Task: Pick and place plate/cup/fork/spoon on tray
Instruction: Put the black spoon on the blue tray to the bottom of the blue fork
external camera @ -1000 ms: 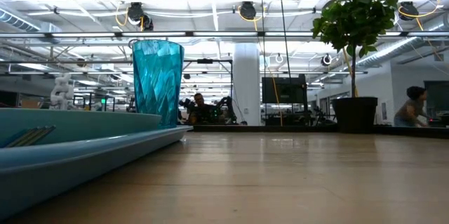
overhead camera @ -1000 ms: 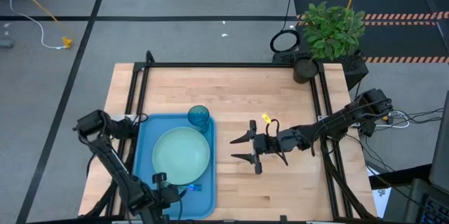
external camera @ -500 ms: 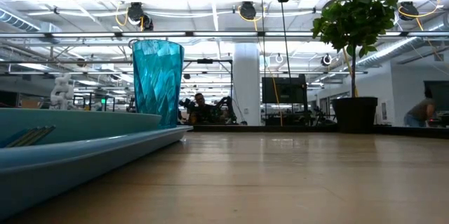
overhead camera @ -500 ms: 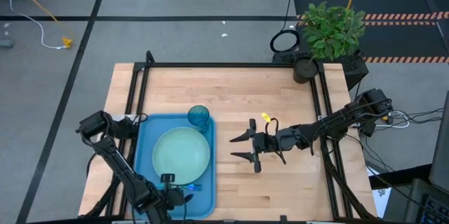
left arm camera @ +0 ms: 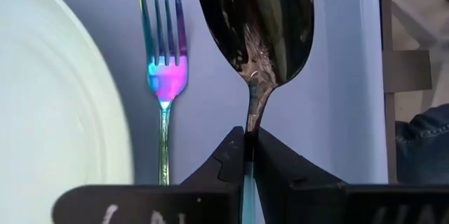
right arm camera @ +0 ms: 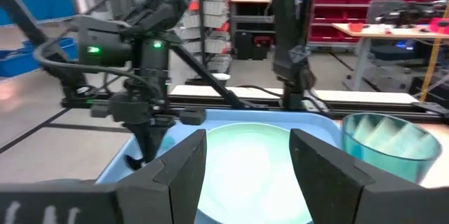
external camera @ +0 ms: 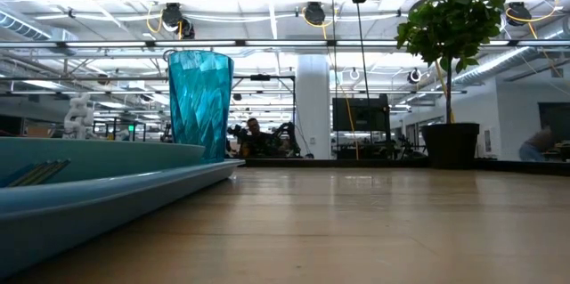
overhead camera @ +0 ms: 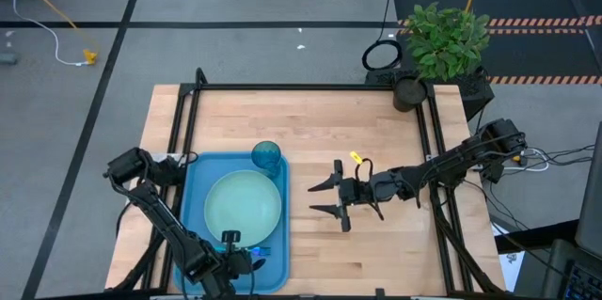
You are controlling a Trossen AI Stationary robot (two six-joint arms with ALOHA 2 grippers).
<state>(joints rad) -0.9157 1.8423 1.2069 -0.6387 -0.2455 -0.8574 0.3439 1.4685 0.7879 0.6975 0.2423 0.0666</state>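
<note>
The blue tray [overhead camera: 193,208] lies at the table's left with the mint plate [overhead camera: 243,208] on it and the teal cup [overhead camera: 267,157] standing at its far right corner. My left gripper [overhead camera: 232,246] is over the tray's near edge, shut on the spoon [left arm camera: 256,20]. The fork [left arm camera: 163,76] lies flat on the tray floor between the plate [left arm camera: 56,104] and the spoon. My right gripper [overhead camera: 324,198] hovers open and empty over the bare table to the right of the tray. The cup [external camera: 200,101] also shows upright in the low view. My left gripper pinches the spoon's thin neck [left arm camera: 251,120], just behind the dark bowl, between its two fingertips. The spoon runs on along the fingers, bowl beyond the tips, over the tray floor. Whether the bowl touches the tray I cannot tell.
A potted plant [overhead camera: 442,41] stands at the table's far right corner. A black frame rail [overhead camera: 310,87] runs round the table top. Bare wood [overhead camera: 376,131] lies between the tray and the right rail.
My left gripper has gone a little toward the table's right edge along the tray's near side, still shut on the spoon. My right gripper has kept still.
</note>
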